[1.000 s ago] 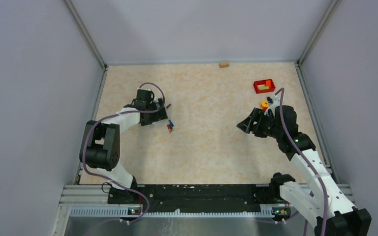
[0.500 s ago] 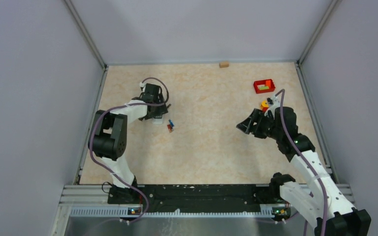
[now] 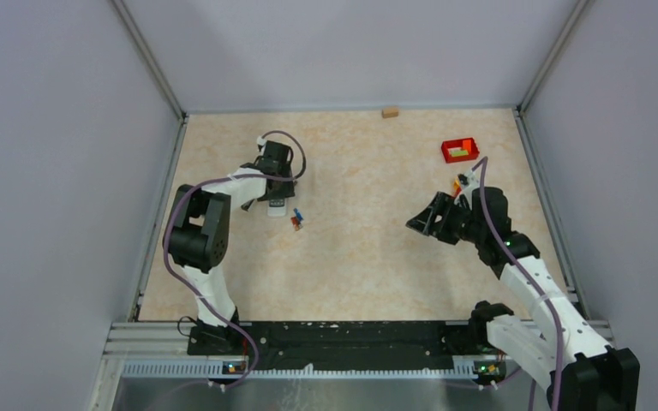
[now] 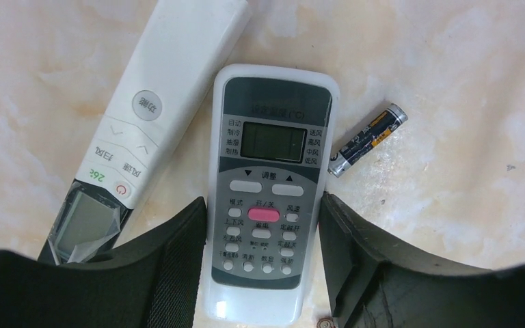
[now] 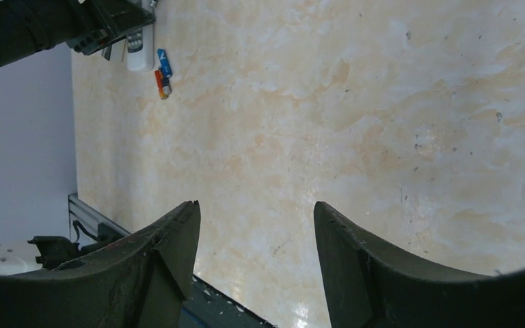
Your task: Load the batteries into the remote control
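Observation:
The remote control (image 4: pixel 266 198) lies face up on the table, white with a dark screen and grey buttons. My left gripper (image 4: pixel 263 205) has closed on it, low at the table, one jaw close against each long side of its lower half. A dark battery (image 4: pixel 368 139) lies just right of the remote. In the top view the remote (image 3: pixel 278 205) pokes out under the left gripper (image 3: pixel 276 193), with red and blue batteries (image 3: pixel 296 220) beside it. My right gripper (image 3: pixel 420 221) is open and empty, far to the right; its wrist view shows the batteries (image 5: pixel 163 74) at a distance.
A longer white bar remote (image 4: pixel 152 116) lies slanted just left of the handset. A red tray (image 3: pixel 460 151) sits at the back right, and a small orange piece (image 3: pixel 457 182) is by the right arm. A small wooden block (image 3: pixel 390 111) is at the back wall.
My left gripper has turned, coming down over the remote, and its elbow has moved to the right. The right arm has shifted slightly left.

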You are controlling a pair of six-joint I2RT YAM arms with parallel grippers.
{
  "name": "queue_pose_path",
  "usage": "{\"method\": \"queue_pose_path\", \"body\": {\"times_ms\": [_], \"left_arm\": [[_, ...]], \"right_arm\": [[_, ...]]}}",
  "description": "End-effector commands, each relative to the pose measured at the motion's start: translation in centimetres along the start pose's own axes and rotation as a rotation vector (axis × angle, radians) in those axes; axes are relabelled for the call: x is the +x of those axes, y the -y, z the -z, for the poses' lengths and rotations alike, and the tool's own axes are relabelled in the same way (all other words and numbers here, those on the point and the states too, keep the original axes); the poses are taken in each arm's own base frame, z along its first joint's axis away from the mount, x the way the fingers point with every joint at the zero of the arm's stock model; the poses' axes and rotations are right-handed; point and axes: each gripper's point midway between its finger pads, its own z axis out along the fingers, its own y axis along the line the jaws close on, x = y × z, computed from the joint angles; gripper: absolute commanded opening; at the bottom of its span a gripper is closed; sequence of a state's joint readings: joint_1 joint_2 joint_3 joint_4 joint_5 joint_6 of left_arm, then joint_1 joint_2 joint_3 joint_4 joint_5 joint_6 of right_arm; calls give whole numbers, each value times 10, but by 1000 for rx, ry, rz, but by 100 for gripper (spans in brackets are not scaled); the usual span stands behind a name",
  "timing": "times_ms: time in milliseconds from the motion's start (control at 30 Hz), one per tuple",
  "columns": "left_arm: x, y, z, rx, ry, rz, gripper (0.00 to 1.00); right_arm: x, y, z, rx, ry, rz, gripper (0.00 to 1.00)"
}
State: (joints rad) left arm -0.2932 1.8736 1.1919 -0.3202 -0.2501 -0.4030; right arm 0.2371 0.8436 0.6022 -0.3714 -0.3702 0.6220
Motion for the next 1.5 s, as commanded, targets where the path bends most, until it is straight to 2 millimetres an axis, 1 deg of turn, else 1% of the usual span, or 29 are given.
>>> {"method": "queue_pose_path", "body": {"times_ms": [0,33,67,133,300,433,500,567,600,633,700,733,767,800,900,967,1033,1133,1267,1367,1467], "left_arm": [[21,-1,3,-13,-70,-68,45],[19,-1,6,-13,-63,-66,39],[18,-2,9,-15,-58,-64,34],[15,-5,19,-18,-46,-54,29],[3,-11,56,2,22,-19,28],[-7,-6,94,91,75,4,27],[-7,5,112,183,80,17,25],[-6,21,132,297,74,36,19],[-5,34,145,385,67,47,17],[-5,47,158,475,62,64,17],[-6,72,188,662,61,98,17],[-7,83,203,751,60,122,17],[-9,92,218,828,61,147,17],[-11,100,234,904,59,168,17],[-16,117,274,1074,53,233,15],[-21,125,302,1171,77,252,13],[-25,128,323,1244,89,277,12],[-26,131,345,1317,81,319,12],[-26,134,368,1385,63,342,12],[-27,137,378,1424,59,352,13],[-27,140,384,1455,43,355,14]], "right_arm": [[-11,-14,1,-69,37,3,63],[-11,-15,2,-73,38,3,63],[-11,-16,3,-76,42,2,63],[-10,-18,3,-87,36,1,63],[-5,-26,5,-132,12,-26,58],[-4,-43,8,-227,25,-55,57],[-3,-54,10,-286,31,-68,57],[-3,-67,12,-344,34,-77,59],[-1,-75,13,-377,31,-76,65],[-1,-84,14,-412,41,-71,74],[-4,-104,18,-478,88,-81,84],[-9,-118,23,-534,126,-98,87],[-6,-125,23,-564,133,-103,88],[-9,-139,28,-617,152,-126,89],[-10,-166,29,-686,153,-147,90],[-10,-182,28,-710,148,-148,91],[-10,-195,28,-737,142,-153,92],[-10,-214,30,-793,132,-155,93],[-10,-238,31,-854,108,-143,93],[-12,-260,41,-944,106,-134,93],[-10,-275,47,-1007,97,-132,93]]}}
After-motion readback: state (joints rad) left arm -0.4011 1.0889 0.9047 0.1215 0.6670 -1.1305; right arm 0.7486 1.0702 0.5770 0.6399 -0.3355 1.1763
